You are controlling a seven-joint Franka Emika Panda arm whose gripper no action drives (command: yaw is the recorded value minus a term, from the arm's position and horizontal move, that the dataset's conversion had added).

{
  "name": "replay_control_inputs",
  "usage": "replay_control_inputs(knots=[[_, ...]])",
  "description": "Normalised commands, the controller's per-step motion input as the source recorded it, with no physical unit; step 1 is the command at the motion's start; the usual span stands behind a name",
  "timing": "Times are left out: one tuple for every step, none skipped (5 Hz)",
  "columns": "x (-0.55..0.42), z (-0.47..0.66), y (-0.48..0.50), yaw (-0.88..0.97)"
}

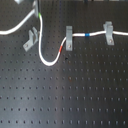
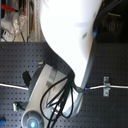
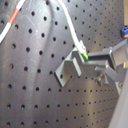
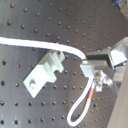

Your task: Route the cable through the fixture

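The white cable (image 1: 42, 52) runs in from the first exterior view's left, rises to my gripper (image 1: 37, 15), drops in a loop, then passes through two upright clips. The askew grey fixture (image 1: 31, 40) stands just below the gripper. My gripper (image 3: 88, 59) is shut on the cable at its green band (image 3: 84, 56), right beside the fixture's prongs (image 3: 70, 70). In the second wrist view the cable (image 4: 35, 44) crosses just over the fixture (image 4: 45, 72) into the gripper (image 4: 88, 63). I cannot tell whether it sits between the prongs. The red band (image 4: 90, 95) hangs in the loop below.
Two upright grey clips (image 1: 68, 37) (image 1: 108, 32) hold the cable, with a blue band (image 1: 87, 35) between them. All stand on a black perforated board (image 1: 65, 95). In the second exterior view the white arm (image 2: 70, 35) hides most of the scene; one clip (image 2: 105, 86) shows.
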Motion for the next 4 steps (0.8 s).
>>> replay_control_inputs(knots=[[-0.179,0.24,0.142,0.00],[-0.216,0.00,0.129,0.42],[-0.206,0.00,0.171,0.43],[0.030,0.00,0.030,0.00]])
